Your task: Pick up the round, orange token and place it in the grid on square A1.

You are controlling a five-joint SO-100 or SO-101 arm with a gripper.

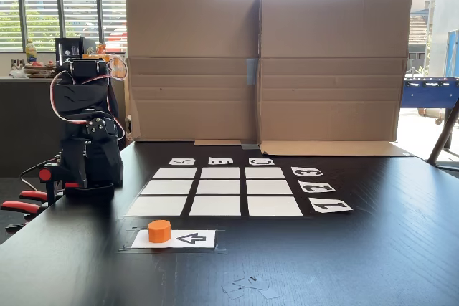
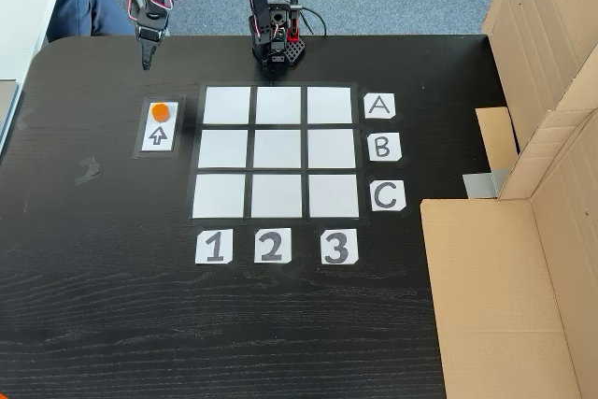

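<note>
Token (image 1: 159, 231) sits on white arrow card (image 1: 188, 238) at near table edge in a fixed view, left end of card, arrow pointing at it. Next back: grid (image 1: 219, 191), all 9 cells bare, incl. square A1 (image 2: 227, 106), w/ letter & number labels alongside. Left of grid: arm, folded. In another fixed view claw (image 2: 146, 64) hangs tip-down above table, near token (image 2: 161, 111) but apart, not touching. Claw fingers are partly open; holding nothing.
</note>
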